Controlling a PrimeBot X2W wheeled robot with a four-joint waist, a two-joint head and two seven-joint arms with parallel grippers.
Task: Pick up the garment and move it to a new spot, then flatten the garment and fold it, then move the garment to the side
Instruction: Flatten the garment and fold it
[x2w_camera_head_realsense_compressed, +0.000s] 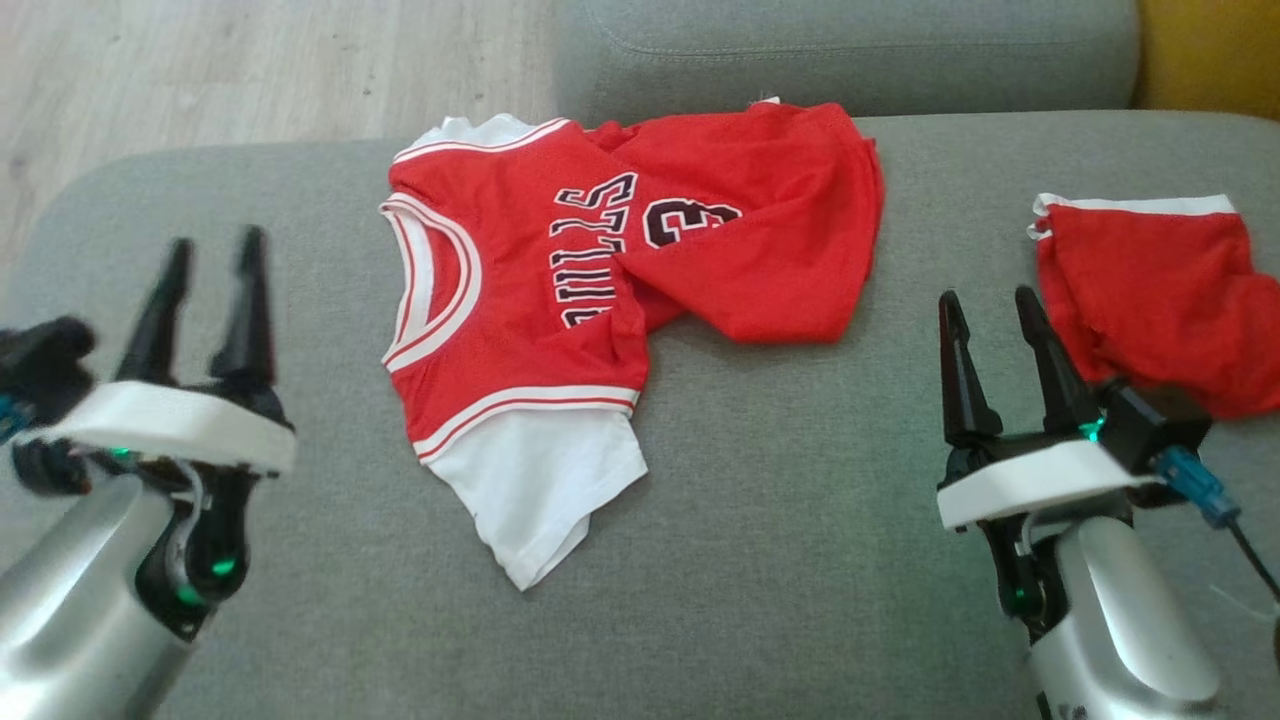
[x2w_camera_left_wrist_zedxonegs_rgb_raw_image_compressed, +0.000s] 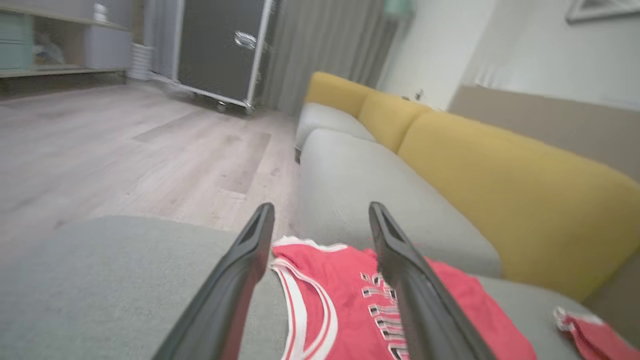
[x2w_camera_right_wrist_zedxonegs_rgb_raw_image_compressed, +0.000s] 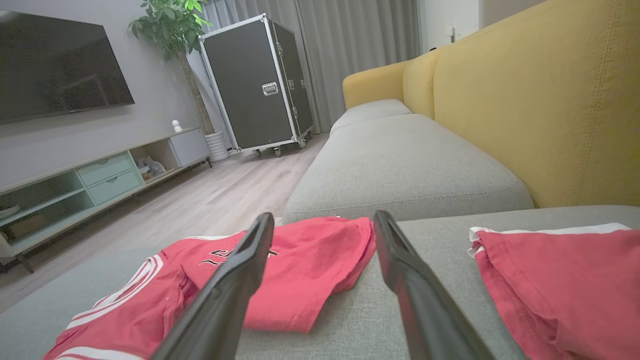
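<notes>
**Grippers**
- Left gripper (x2w_camera_head_realsense_compressed: 216, 240): both dark fingers spread wide, gripping nothing. Held over the grey seat cushion (x2w_camera_head_realsense_compressed: 800, 480), to the left of the garment and apart from it. Seen along the left wrist view (x2w_camera_left_wrist_zedxonegs_rgb_raw_image_compressed: 321, 207), fingers framing the neckline end of the fabric without contact.
- Right gripper (x2w_camera_head_realsense_compressed: 987, 296): fingers likewise parted, nothing between them. Positioned right of the garment, well apart from it, and just beside the left edge of a second red piece (x2w_camera_head_realsense_compressed: 1150, 290). Contact between the wrist housing and that piece: cannot tell.

**Garment**
- Red jersey (x2w_camera_head_realsense_compressed: 560, 260) with white and red trim, lying crumpled on the seat cushion between the two grippers.
- Neck opening toward the left gripper; far right portion folded over onto the printed front, partly covering the dark lettering and number.
- White fabric protruding from the near edge.
- Second red piece with a white band, separate from the jersey, nearer the yellow backrest (x2w_camera_right_wrist_zedxonegs_rgb_raw_image_compressed: 540, 100).

**Surface and room**
- Grey upholstered sofa seat, a further grey cushion beyond the jersey.
- Pale wood floor (x2w_camera_head_realsense_compressed: 200, 70) off the left end of the seat.
- Black wheeled flight case (x2w_camera_right_wrist_zedxonegs_rgb_raw_image_compressed: 255, 85) with metal edging, before grey curtains (x2w_camera_right_wrist_zedxonegs_rgb_raw_image_compressed: 350, 45).
- Potted plant (x2w_camera_right_wrist_zedxonegs_rgb_raw_image_compressed: 170, 25), wall-mounted screen (x2w_camera_right_wrist_zedxonegs_rgb_raw_image_compressed: 55, 65), low media cabinet (x2w_camera_right_wrist_zedxonegs_rgb_raw_image_compressed: 100, 175) with pale green drawers.
</notes>
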